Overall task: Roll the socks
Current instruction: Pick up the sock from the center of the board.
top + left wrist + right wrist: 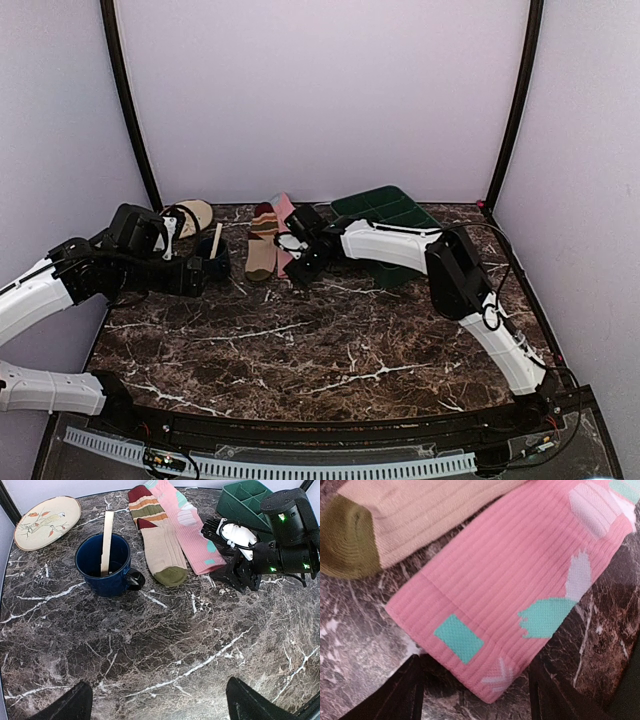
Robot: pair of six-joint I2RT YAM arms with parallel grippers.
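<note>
Two socks lie side by side on the dark marble table, far from the arm bases. The tan sock [160,542] has striped bands and an olive toe [347,537]. To its right lies the pink sock [189,532] with teal and white marks [520,575]. My right gripper [477,700] is open and low over the pink sock's near end, one finger on each side of it, gripping nothing. It also shows from above [298,270]. My left gripper [160,707] hangs open above bare table, well short of the socks.
A blue mug [102,565] holding a wooden stick [106,540] stands just left of the tan sock. A round patterned plate [47,516] lies at the back left. A green compartment tray [240,502] sits behind my right arm. Purple walls enclose the table.
</note>
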